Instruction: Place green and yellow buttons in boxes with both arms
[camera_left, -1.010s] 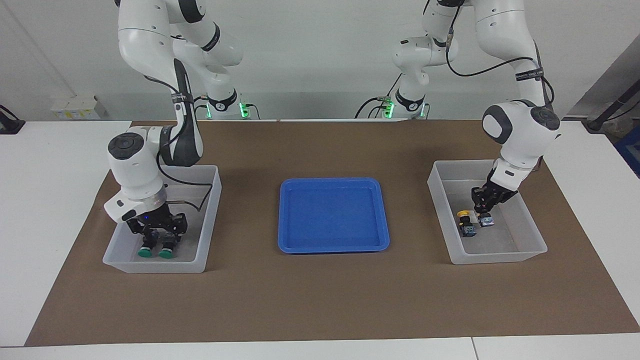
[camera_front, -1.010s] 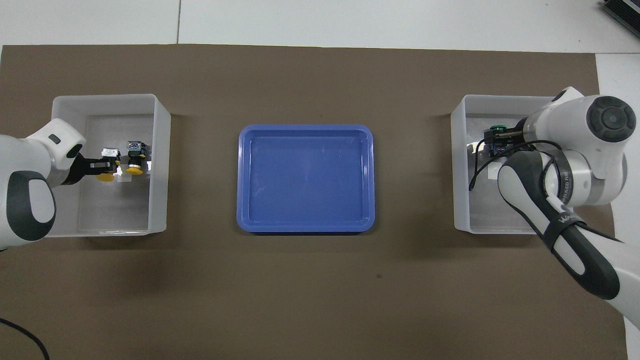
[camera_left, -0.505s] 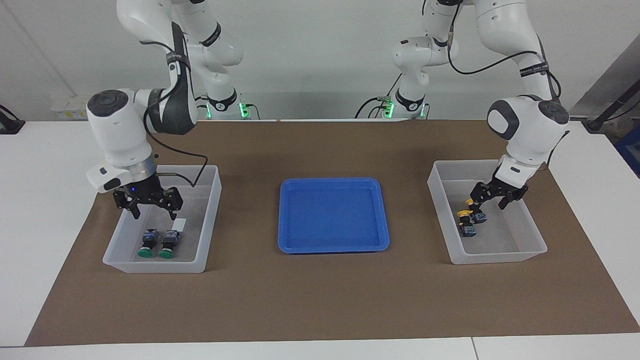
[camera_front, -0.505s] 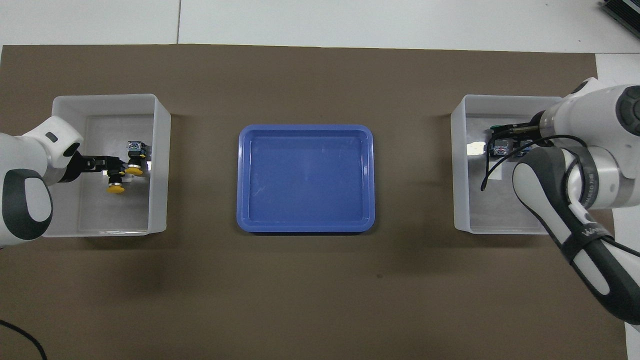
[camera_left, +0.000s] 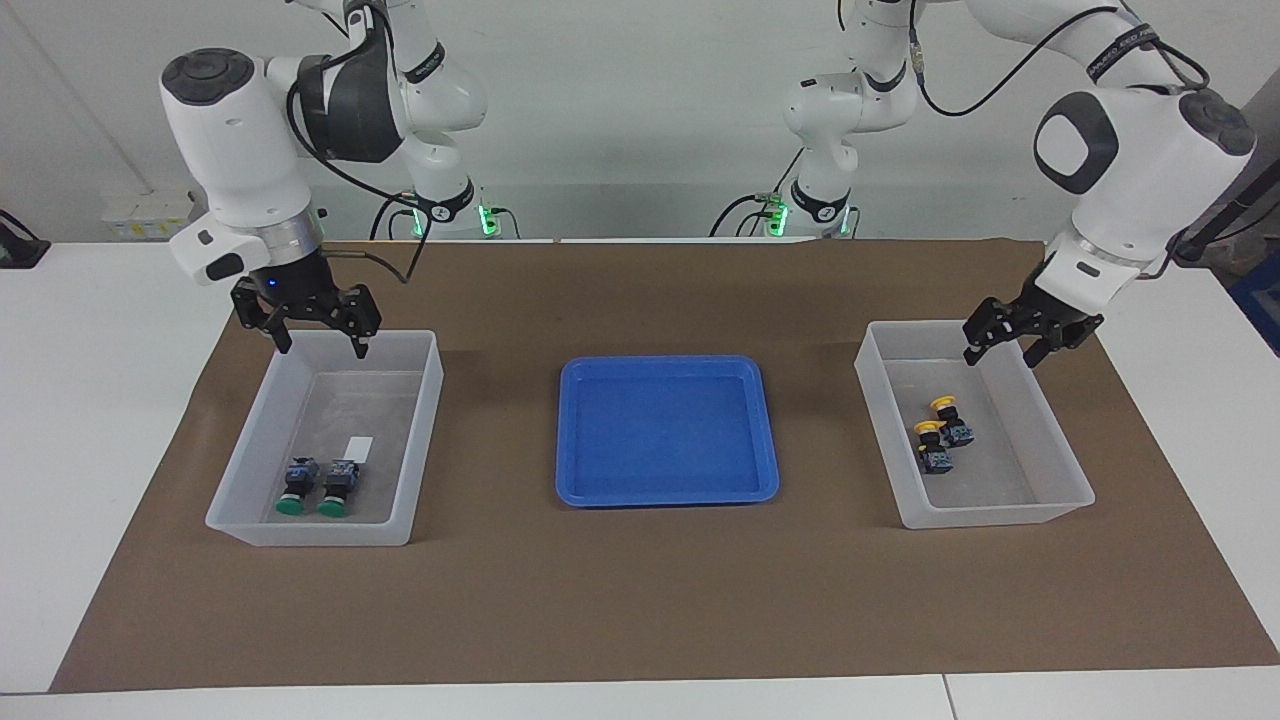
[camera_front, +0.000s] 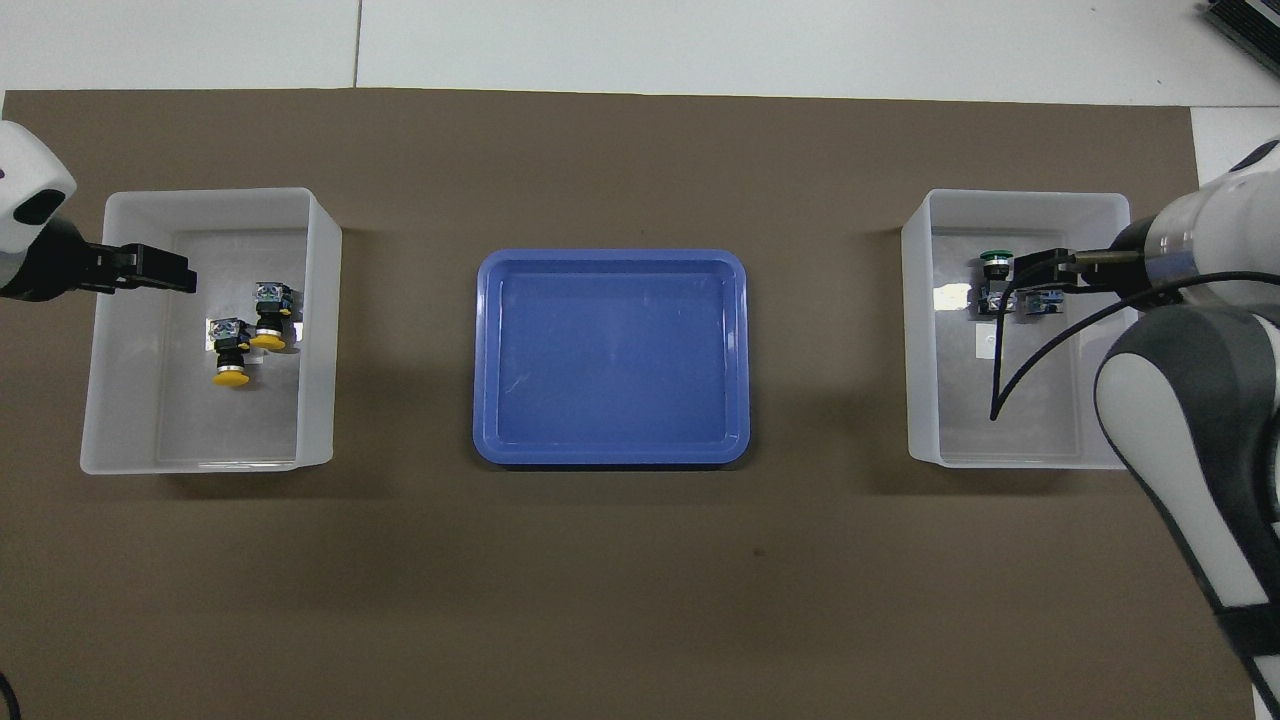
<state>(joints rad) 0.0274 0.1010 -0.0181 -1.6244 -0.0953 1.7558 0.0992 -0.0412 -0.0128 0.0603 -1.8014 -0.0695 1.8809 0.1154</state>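
Observation:
Two green buttons (camera_left: 297, 490) (camera_left: 338, 489) lie side by side in the box (camera_left: 425, 420) at the right arm's end. My right gripper (camera_left: 320, 345) is open and empty, raised over that box. In the overhead view it (camera_front: 1025, 270) covers part of the green buttons (camera_front: 995, 260). Two yellow buttons (camera_left: 945, 410) (camera_left: 930, 445) lie in the box (camera_left: 878, 430) at the left arm's end. My left gripper (camera_left: 1002, 357) is open and empty, raised over that box. It also shows in the overhead view (camera_front: 170, 272), beside the yellow buttons (camera_front: 232, 352) (camera_front: 268, 320).
A shallow blue tray (camera_left: 667, 362) lies in the middle of the brown mat between the two boxes, with nothing in it. It also shows in the overhead view (camera_front: 610, 256). Each box holds a small white label.
Both grippers were low in the boxes at the buttons. They have opened, left the buttons lying there, and risen up out of the boxes.

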